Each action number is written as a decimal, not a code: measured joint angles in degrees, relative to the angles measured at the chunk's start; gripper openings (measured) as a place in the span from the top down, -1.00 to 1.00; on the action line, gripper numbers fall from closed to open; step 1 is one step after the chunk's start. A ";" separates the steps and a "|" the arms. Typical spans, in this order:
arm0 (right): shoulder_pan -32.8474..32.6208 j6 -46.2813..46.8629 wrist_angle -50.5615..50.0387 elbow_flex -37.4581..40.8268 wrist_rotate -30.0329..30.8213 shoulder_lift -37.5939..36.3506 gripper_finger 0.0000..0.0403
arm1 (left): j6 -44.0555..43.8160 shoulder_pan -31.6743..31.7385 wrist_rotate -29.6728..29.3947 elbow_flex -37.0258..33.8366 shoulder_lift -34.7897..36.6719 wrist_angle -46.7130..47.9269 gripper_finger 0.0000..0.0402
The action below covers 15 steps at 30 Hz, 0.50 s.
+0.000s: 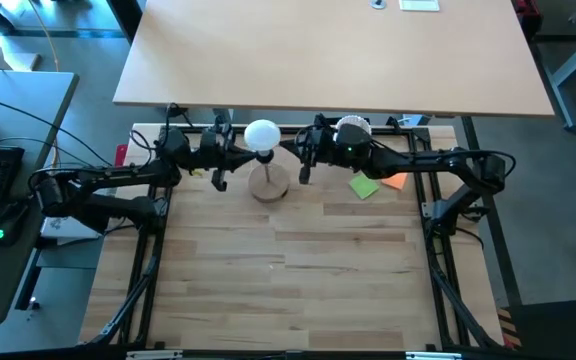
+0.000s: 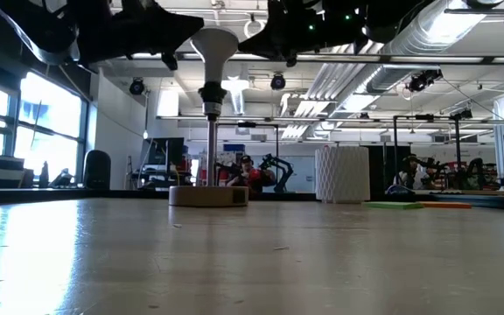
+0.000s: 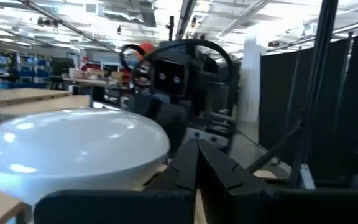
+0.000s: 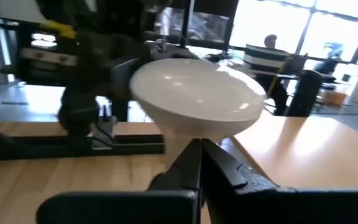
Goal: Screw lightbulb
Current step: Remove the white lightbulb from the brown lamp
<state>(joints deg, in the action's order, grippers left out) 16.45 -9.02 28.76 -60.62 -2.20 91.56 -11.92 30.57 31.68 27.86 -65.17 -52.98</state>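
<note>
The white lightbulb (image 1: 261, 134) stands upright, its narrow neck down in the black socket (image 2: 210, 94) on top of a thin post. The post rises from the round wooden disc stand (image 2: 208, 195) at the table's far middle. My left gripper (image 1: 219, 180) is shut, at the bulb's height on its left, apart from it. The globe (image 3: 73, 149) fills the lower left of its wrist view. My right gripper (image 1: 304, 172) is shut, at the same height on the bulb's right, apart from it. Its wrist view shows the bulb (image 4: 194, 99) just beyond its fingertips (image 4: 194, 155).
A white perforated cup (image 1: 353, 127) stands at the far edge behind my right gripper, and also shows in the low view (image 2: 341, 173). A green pad (image 1: 364, 186) and an orange pad (image 1: 393, 181) lie right of the stand. Bare wooden table (image 1: 288, 270) stretches toward the near edge.
</note>
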 joint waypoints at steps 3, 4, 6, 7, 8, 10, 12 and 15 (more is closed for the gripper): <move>-0.07 -0.01 -1.01 0.00 2.19 -0.83 1.00 | 0.00 -1.87 -0.58 0.00 1.02 2.61 1.00; -0.07 -0.01 -1.22 0.00 2.56 -1.11 1.00 | 0.02 -2.34 -0.74 0.00 1.64 4.70 1.00; -0.04 0.01 -1.68 0.00 2.12 -1.43 1.00 | 0.36 -2.73 -2.17 0.00 3.32 10.97 1.00; -0.07 0.00 -1.94 0.00 0.69 -1.64 1.00 | 1.08 -2.72 -3.82 0.00 4.30 15.11 1.00; -0.07 -0.05 -2.20 0.00 -1.64 -1.70 1.00 | 1.89 -2.64 -6.04 0.00 5.27 19.21 1.00; -0.10 -0.28 -2.05 0.00 -6.29 -1.72 1.00 | 3.56 -2.11 -12.91 0.00 7.36 26.61 1.00; -0.11 -0.33 -1.74 0.00 -10.01 -1.72 1.00 | 5.33 -0.83 -18.52 -0.02 9.14 30.72 1.00; -0.16 -0.45 -0.21 0.00 -11.31 -1.72 1.00 | 7.93 2.93 -19.99 -0.02 10.19 29.92 1.00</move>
<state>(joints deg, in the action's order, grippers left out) 16.29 -9.47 28.54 -60.62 -13.52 89.84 -3.99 33.50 11.69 27.83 -54.98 -23.06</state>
